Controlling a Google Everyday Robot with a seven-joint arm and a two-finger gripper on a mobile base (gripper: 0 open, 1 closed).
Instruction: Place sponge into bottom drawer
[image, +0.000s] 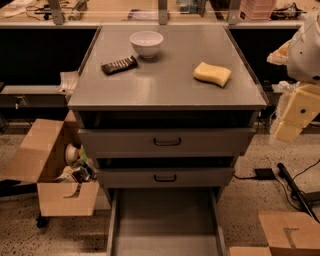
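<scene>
The pale-yellow sponge (212, 73) lies on the right part of the grey cabinet top (165, 85). The bottom drawer (165, 220) is pulled out at floor level, a wide shallow grey tray with a bare floor. My gripper (287, 129) hangs at the right edge of the view, beside the cabinet's right side. It sits higher than the cabinet top and is apart from the sponge, with nothing seen in it.
A white bowl (146, 43) and a dark wrapped bar (119, 65) sit on the cabinet top at the back left. Two grey drawers with dark handles (167, 142) stick out slightly. An open cardboard box (55, 170) of clutter stands to the left. Cables and cardboard (292, 230) lie to the right.
</scene>
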